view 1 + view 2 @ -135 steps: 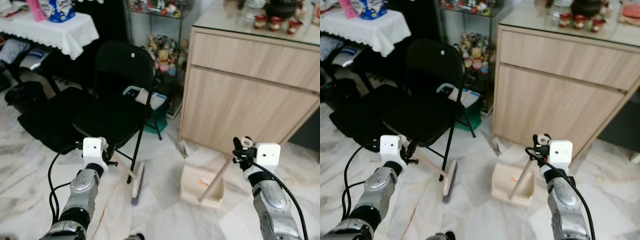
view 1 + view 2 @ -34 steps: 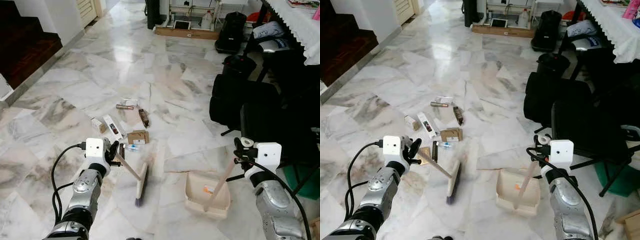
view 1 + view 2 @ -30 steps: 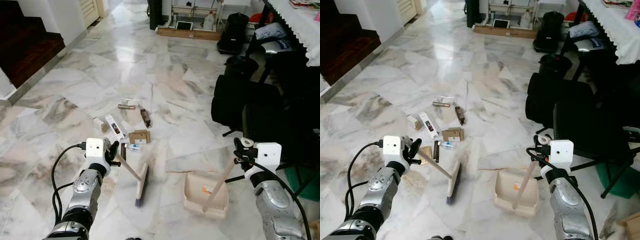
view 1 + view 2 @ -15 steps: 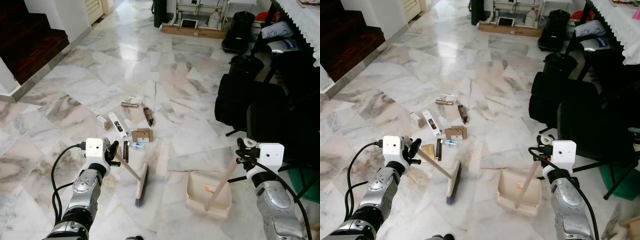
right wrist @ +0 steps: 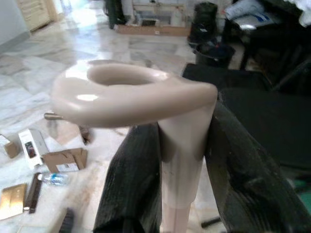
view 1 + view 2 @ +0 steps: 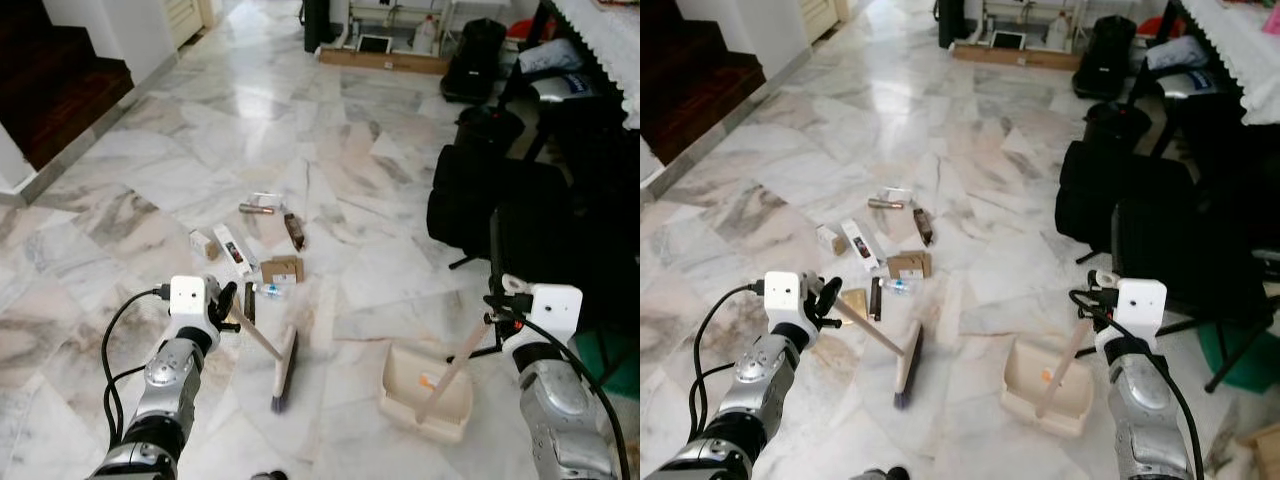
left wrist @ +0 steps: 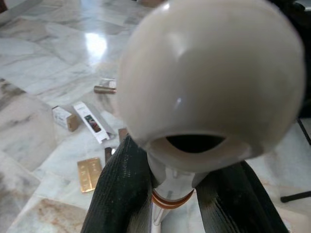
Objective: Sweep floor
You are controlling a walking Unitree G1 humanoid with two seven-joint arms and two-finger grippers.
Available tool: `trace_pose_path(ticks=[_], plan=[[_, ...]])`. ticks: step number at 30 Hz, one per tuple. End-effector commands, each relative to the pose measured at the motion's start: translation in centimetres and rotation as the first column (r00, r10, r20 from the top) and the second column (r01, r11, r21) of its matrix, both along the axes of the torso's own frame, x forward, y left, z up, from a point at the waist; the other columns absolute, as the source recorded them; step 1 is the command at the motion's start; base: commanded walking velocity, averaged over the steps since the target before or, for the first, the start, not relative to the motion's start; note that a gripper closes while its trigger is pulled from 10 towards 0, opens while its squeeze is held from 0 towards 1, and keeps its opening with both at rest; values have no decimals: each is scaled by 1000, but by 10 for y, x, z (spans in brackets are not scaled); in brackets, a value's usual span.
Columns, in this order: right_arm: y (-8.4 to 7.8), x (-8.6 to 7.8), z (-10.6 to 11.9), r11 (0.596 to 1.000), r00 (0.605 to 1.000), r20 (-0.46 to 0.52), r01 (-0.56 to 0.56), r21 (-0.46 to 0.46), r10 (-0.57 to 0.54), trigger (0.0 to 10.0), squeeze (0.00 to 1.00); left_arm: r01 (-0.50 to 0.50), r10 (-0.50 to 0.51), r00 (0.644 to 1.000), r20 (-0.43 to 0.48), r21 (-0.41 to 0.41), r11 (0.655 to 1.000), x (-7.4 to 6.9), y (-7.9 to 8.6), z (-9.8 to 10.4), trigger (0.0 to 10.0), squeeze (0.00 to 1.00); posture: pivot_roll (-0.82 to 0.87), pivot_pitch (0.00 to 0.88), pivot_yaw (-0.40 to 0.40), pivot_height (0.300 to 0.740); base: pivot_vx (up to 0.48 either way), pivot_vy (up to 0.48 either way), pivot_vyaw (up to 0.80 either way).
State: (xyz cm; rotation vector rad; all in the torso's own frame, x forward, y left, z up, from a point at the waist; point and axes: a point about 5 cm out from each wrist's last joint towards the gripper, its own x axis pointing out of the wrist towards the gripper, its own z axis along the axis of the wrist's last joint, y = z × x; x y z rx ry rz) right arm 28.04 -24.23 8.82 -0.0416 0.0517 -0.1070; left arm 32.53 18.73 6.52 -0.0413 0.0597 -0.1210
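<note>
Both grippers are clamped tight: the left gripper [image 6: 232,312] pinches the broom [image 6: 283,366] by its handle, fingers [image 7: 119,189] pressed either side, while the right gripper [image 6: 1092,305] grips the dustpan [image 6: 1048,396] by its stick. Broom head rests on the marble floor [image 6: 200,130], just short of the litter [image 6: 255,255] – small boxes, a bottle, wrappers. Dustpan sits beside it, well apart from the mess. Sweeping looks barely begun; next, I'd judge, the broom must reach beyond the litter and drag it panward.
</note>
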Motion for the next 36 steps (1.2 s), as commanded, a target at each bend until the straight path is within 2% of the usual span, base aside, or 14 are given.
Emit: trace_pose_path(ticks=[1,6,12,17,24,31,36], plan=[[-8,0,3,999,999,11,41,2,-41,10000,0,-6,6,999,32,-16,1000,3,2,7,10000,0,31,106,9,740,0,0,0],[-8,1,2,999,999,4,45,9,-45,10000,0,-7,7,999,32,-17,1000,3,3,7,10000,0,29,99,9,740,0,0,0],[-9,1,3,999,999,7,47,14,-47,10000,0,-6,7,999,33,-19,1000,3,3,7,10000,0,30,91,8,740,-282,0,-777],[-9,2,3,998,998,12,60,10,-60,10000,0,-2,3,999,34,-21,1000,3,3,7,10000,0,33,82,10,740,-255,0,0],[-9,2,2,997,997,4,71,21,-71,10000,0,-3,3,999,38,-18,1000,3,3,9,10000,0,33,88,11,740,0,0,0],[-9,2,3,997,997,8,70,26,-71,10000,0,-1,1,999,36,-17,1000,3,2,8,10000,0,31,93,11,740,0,0,-786],[-12,0,0,996,996,-4,90,21,-90,10000,0,-13,13,999,34,-8,1000,2,4,8,10000,0,32,103,9,740,0,0,0]])
